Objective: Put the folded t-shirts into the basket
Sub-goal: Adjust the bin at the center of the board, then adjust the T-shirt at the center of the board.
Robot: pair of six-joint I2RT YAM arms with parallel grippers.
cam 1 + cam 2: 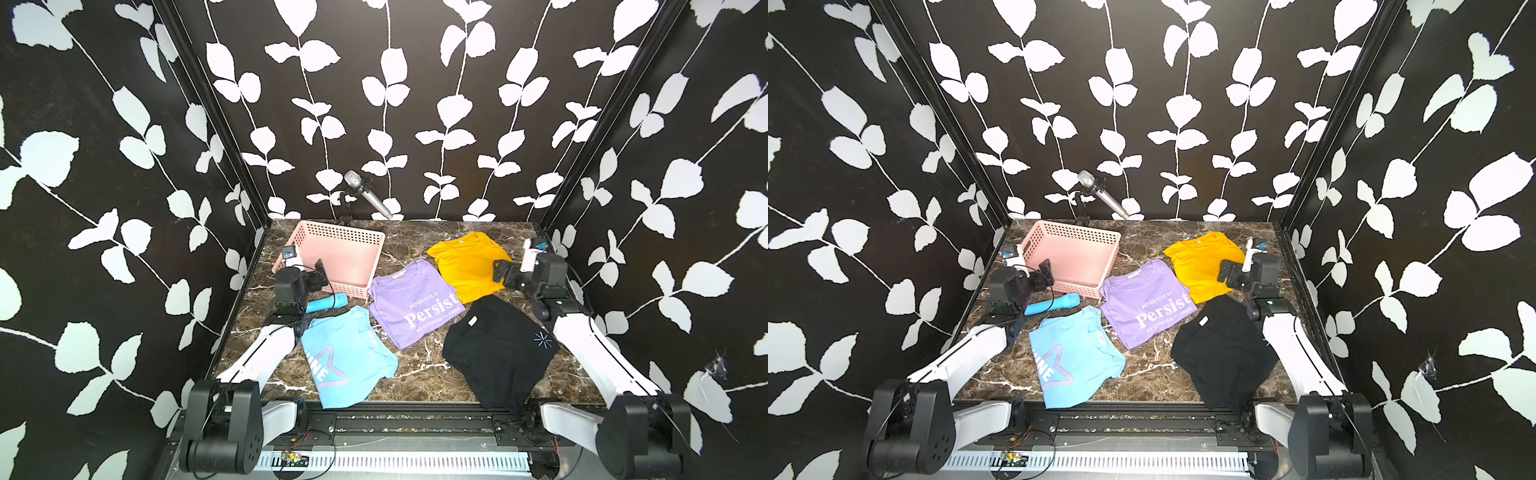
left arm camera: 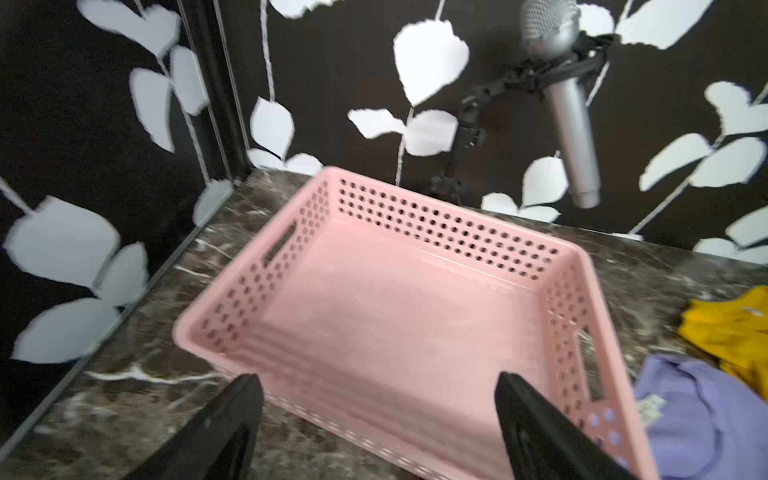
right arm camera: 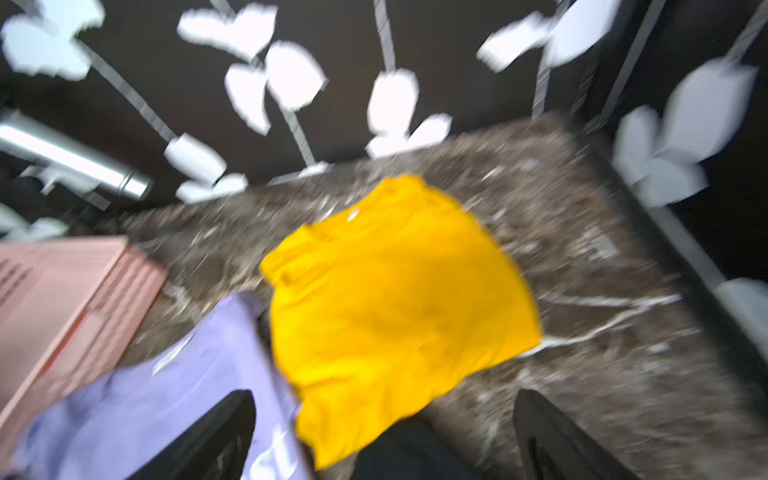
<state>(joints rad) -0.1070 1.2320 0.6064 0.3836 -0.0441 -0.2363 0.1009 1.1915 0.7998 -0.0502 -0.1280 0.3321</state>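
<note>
Pink perforated plastic basket (image 1: 347, 232) stands far left on the brown marble tabletop (image 1: 415, 243). The folded lilac "Persist" t-shirt (image 1: 411, 307) lies just beside it (mustard-yellow t-shirt (image 1: 463, 264) behind, black t-shirt (image 1: 494, 353) and light blue star-print t-shirt (image 1: 345, 357) nearer). Left gripper (image 2: 376, 382) hovers over the basket's near rim, jaws apart. Right gripper (image 3: 384, 399), jaws apart, hangs above the yellow shirt's edge.

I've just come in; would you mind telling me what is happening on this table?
Two robot arms are set to put folded t-shirts into the pink basket, which is empty. The lilac shirt, light blue shirt, black shirt and yellow shirt all lie on the marble table. The left gripper hangs open at the basket's near rim, and the right gripper hangs open over the yellow shirt's near edge. Neither holds anything.
</note>
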